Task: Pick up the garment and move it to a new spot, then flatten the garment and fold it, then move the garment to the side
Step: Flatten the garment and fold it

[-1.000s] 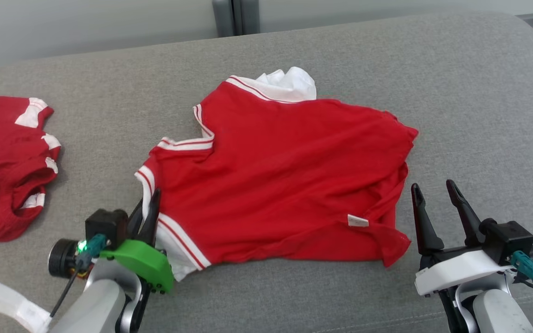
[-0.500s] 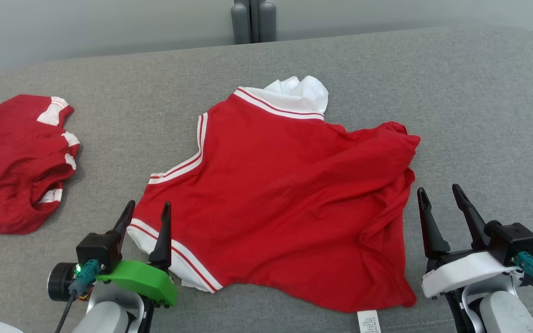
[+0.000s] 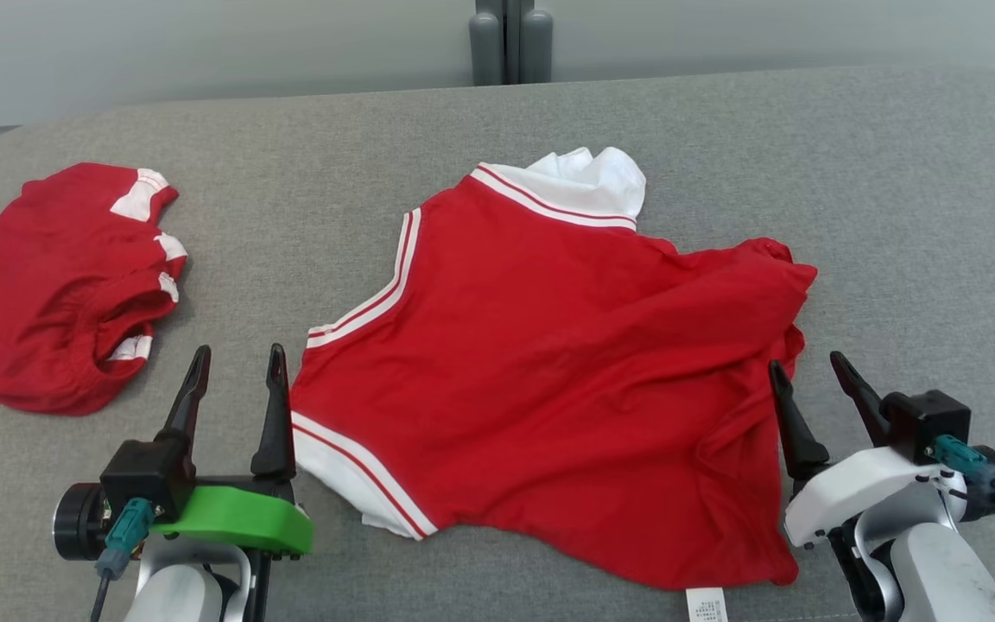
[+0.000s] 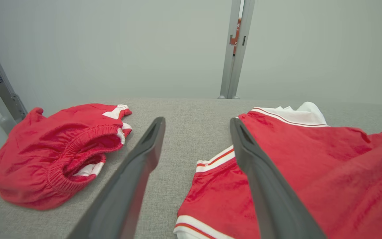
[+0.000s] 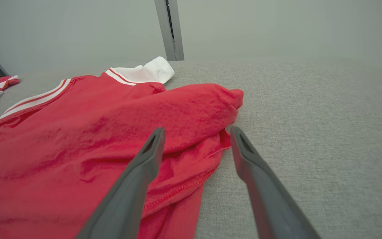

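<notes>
Two grippers: the left gripper (image 3: 238,350) and the right gripper (image 3: 806,361) stood at the near edge of the head view, with the garment (image 3: 549,363) between them.
Left gripper fingers: were spread wide and held nothing; the inner finger stood just beside the garment's white-banded corner.
Right gripper fingers: were spread wide and held nothing; in the right wrist view one finger lay over red cloth and the other over bare surface.
Garment: a red top with white striped trim lay spread on the grey padded surface (image 3: 895,216), rumpled along its right edge.
White cloth (image 3: 592,177): showed bunched at the garment's far end.
Care label (image 3: 706,603): stuck out from the near hem.
Red shorts (image 3: 48,285): lay crumpled well apart, to the left.
Grey post (image 3: 510,39): stood upright behind the surface.
</notes>
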Motion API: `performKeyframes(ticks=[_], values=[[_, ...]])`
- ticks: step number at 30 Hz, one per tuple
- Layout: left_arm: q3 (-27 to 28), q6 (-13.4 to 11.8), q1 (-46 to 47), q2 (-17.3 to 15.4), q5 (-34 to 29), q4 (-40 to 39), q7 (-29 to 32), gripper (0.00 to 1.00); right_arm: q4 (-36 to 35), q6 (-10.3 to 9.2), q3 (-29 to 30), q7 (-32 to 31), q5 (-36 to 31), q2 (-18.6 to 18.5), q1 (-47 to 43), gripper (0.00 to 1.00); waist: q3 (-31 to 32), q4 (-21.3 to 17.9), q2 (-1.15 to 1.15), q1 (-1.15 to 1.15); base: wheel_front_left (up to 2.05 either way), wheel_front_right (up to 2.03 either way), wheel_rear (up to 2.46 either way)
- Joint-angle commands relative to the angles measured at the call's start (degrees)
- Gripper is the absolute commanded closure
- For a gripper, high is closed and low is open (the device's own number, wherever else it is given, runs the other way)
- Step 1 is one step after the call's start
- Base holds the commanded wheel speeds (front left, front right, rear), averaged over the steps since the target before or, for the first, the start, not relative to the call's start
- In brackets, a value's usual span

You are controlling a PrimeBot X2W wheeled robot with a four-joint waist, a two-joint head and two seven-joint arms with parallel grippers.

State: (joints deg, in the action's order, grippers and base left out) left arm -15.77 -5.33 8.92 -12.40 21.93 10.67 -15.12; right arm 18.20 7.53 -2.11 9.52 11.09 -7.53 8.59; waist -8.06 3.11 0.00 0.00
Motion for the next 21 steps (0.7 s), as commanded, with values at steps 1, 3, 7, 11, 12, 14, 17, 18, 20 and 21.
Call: performKeyframes(ticks=[1,3,7,11,12,14,17,18,20,21], values=[[0.9,0.7,-1.1,0.5,-0.7,-0.1,0.0,0.0,1.3,-0.08,0.1,-0.7,-0.5,0.1,1.2,0.0,-0.3,0.8,0.0,0.0,0.0,0.0,0.0],[1.9,1.6,-1.5,1.4,-1.8,0.1,0.0,0.0,3.4,-0.08,0.6,-1.7,-1.2,0.4,2.7,0.0,-0.6,1.5,0.0,0.0,0.0,0.0,0.0],[3.5,3.2,-1.4,3.1,-3.6,0.6,0.0,0.0,9.3,-0.08,2.2,-4.7,-2.5,0.6,5.0,0.0,-1.3,2.9,0.0,0.0,0.0,0.0,0.0],[5.2,4.7,-1.0,4.6,-5.1,1.3,0.0,0.0,14.2,-0.08,2.7,-6.4,-2.4,1.1,6.8,0.0,-1.9,4.1,0.0,0.0,0.0,0.0,0.0],[5.6,5.0,-1.0,5.0,-5.5,1.4,0.0,0.0,15.2,-0.08,2.6,-6.6,-1.8,1.2,7.0,0.13,-2.1,4.3,0.0,0.0,0.0,0.0,0.0],[6.3,5.7,-1.0,5.6,-6.3,1.6,0.0,0.0,16.6,-0.08,2.2,-6.7,-1.2,0.9,7.8,1.0,-2.4,4.7,0.0,0.0,0.0,0.0,0.0],[7.4,6.5,-0.9,6.3,-7.1,1.7,0.0,0.0,18.0,-0.08,1.6,-6.6,-0.6,0.3,9.4,1.0,-2.9,5.1,0.0,0.0,0.0,0.0,0.0],[7.7,6.8,-0.7,6.6,-7.2,1.7,0.0,0.0,18.1,-0.09,1.5,-6.4,-0.4,0.0,10.2,1.0,-3.1,5.2,0.0,0.0,0.0,0.0,0.0],[8.3,7.4,-0.4,7.1,-7.9,1.8,0.0,0.0,18.3,-0.09,1.1,-5.8,-0.1,-1.1,12.9,1.0,-3.5,5.3,0.0,0.0,0.0,0.0,0.0],[8.5,7.5,-0.3,7.3,-8.1,1.8,0.0,0.0,18.4,-0.09,1.0,-5.7,-0.1,-1.6,14.1,1.0,-3.8,5.4,0.0,0.0,0.0,0.0,0.0]])
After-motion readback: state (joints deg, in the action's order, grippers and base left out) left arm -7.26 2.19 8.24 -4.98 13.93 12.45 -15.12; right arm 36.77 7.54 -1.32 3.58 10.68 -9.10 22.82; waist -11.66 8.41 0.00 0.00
